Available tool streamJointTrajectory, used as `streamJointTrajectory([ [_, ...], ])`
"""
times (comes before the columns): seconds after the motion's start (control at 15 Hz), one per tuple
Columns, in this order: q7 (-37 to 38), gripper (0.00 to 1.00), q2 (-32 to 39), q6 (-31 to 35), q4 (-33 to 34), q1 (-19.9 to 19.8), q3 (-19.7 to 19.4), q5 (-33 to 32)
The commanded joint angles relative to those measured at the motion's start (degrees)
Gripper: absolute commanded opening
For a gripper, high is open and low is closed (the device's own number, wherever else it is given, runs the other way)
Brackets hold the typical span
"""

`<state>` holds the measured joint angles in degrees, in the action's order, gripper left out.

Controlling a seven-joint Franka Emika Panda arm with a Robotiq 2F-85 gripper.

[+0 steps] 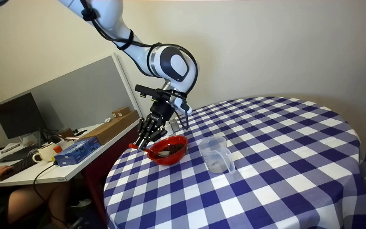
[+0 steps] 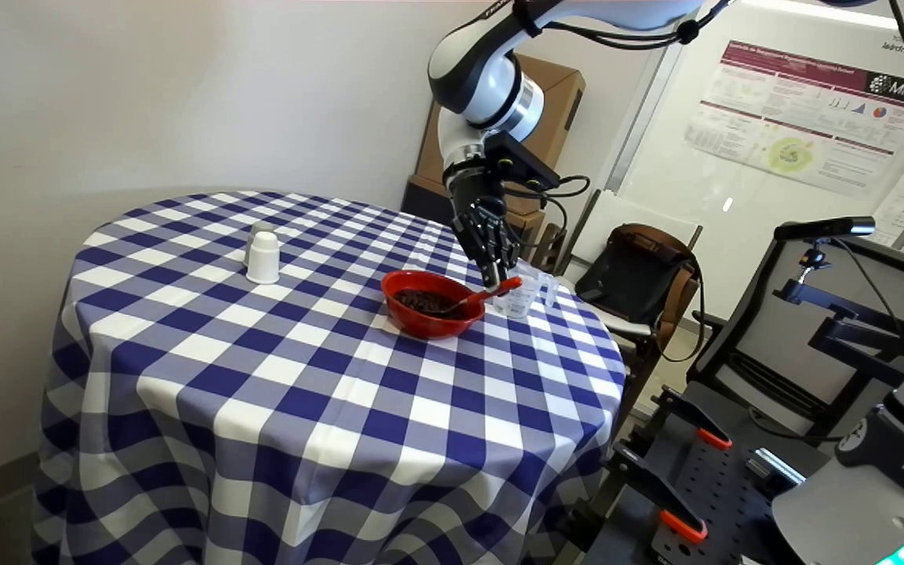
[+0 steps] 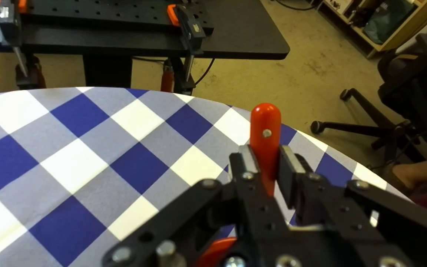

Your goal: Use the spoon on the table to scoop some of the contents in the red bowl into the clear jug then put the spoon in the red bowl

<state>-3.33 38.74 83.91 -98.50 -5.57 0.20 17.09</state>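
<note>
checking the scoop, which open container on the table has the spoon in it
The red bowl: the spoon reaches inside its rim, while the clear jug, standing apart, holds no spoon.

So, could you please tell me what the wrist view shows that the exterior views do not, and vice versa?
Only the wrist view shows a wooden shelf holding a dark green item, and a pale dot on the spoon's red handle.
Only the exterior views show the clear jug and the dark contents of the red bowl.
All show the pincer shut on that handle, the checked cloth and at least part of the bowl.
</note>
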Motion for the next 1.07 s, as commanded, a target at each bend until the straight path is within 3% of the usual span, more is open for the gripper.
streamJointTrajectory([
  [0.0,1.84,0.11,0.09,1.71,0.78,2.04,-0.84,-3.14],
  [1.0,4.89,0.11,-4.07,14.2,-5.6,7.83,-0.61,-17.22],
])
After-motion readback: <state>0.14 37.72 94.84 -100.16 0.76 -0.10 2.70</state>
